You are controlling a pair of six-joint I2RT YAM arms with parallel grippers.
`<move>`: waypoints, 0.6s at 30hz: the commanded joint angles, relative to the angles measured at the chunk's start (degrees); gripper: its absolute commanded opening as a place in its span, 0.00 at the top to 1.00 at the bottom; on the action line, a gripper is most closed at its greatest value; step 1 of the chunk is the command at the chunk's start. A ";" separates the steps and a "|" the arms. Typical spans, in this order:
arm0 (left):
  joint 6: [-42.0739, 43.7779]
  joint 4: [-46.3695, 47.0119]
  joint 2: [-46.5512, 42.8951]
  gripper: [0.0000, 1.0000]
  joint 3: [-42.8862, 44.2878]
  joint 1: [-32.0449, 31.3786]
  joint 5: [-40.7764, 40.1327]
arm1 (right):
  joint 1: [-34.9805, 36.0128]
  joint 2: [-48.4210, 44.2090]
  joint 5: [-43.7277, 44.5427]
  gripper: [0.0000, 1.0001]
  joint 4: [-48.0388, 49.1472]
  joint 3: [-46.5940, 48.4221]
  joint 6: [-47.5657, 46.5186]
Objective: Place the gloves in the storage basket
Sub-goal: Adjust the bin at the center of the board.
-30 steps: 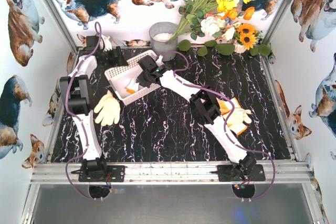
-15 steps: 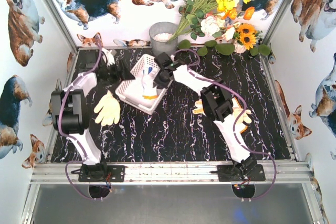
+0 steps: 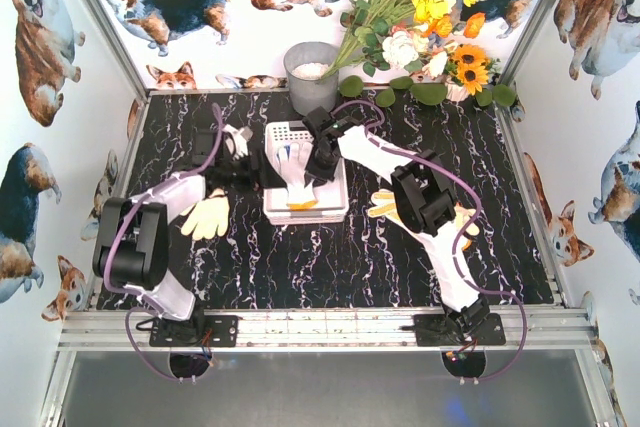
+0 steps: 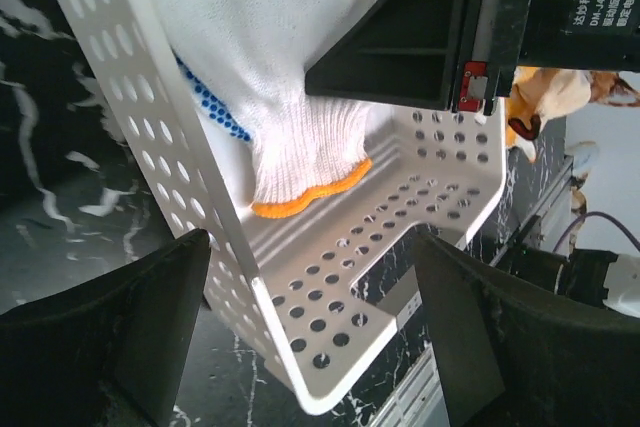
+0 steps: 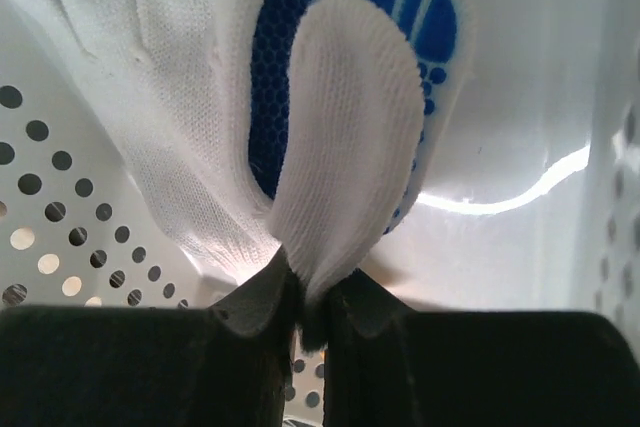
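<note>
From above, the storage basket [image 3: 335, 209] sits mid-table on the black marbled table [image 3: 250, 267]. The right gripper [image 3: 320, 155] is down inside it over a white glove [image 3: 297, 185]. The left gripper [image 3: 262, 169] is at the basket's left side. A yellow glove [image 3: 207, 215] lies flat on the table just left of the basket, close by the left arm. A second yellow glove [image 3: 384, 208] lies to the right, partly covered by the right arm. A grey pot [image 3: 310, 75] and flowers [image 3: 420, 27] stand behind, close to the basket.

On the left wrist camera, the left gripper [image 4: 312, 242] is spread wide, with its fingers either side of the basket's perforated corner [image 4: 400, 237]. A strip of table shows beside one finger. Inside, the white glove [image 4: 290, 67] shows blue dots and an orange cuff [image 4: 310, 195], though the top view barely shows the dots. The right gripper's black body blocks the upper right.

On the right wrist camera, the right gripper [image 5: 305, 297] is pressed together, pinching a fold of the white glove [image 5: 350, 147]. The blue-dotted palm hangs against the basket wall [image 5: 60, 237].
</note>
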 commanded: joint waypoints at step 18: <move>2.63 -10.60 -13.44 0.17 2.75 -2.34 -18.86 | 2.37 -10.47 5.01 0.39 -8.47 -0.38 -16.11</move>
